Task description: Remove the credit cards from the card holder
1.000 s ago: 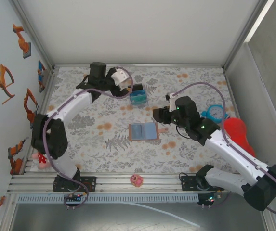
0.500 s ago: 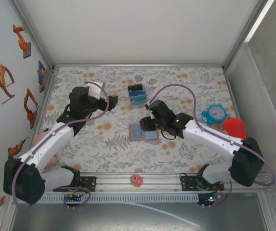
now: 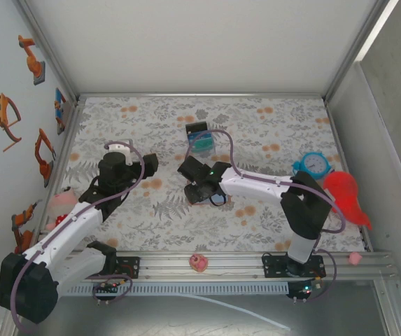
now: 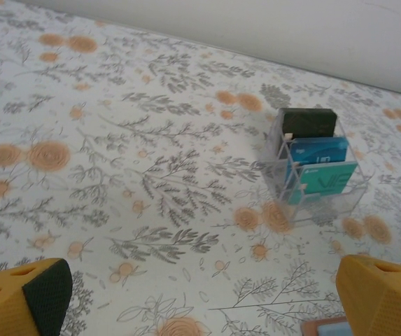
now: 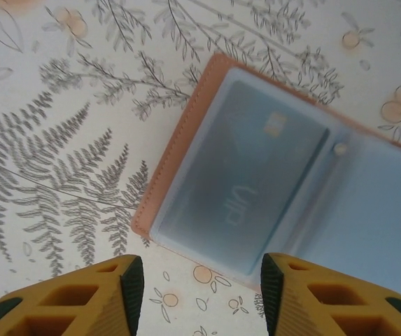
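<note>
Leftward went the right gripper (image 5: 200, 280), now over the open card holder's (image 5: 186, 150) 9 o'clock edge, jaws parted, empty. One credit card (image 5: 245, 175) lies sleeved inside. Left gripper (image 4: 207, 287), pulled back toward 9 o'clock, gapes empty; a clear card box (image 4: 315, 164) stands at the holder's 12 o'clock.

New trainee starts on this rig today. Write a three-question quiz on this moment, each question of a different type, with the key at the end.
1. True or false: the card holder lies open with a card in its clear sleeve.
2. The right tool is: A) shut on a card, B) open, gripping nothing, C) shut on the holder.
3. Name the tool whose wrist camera faces the clear box.
Key: 1 true; 2 B; 3 the left tool.
</note>
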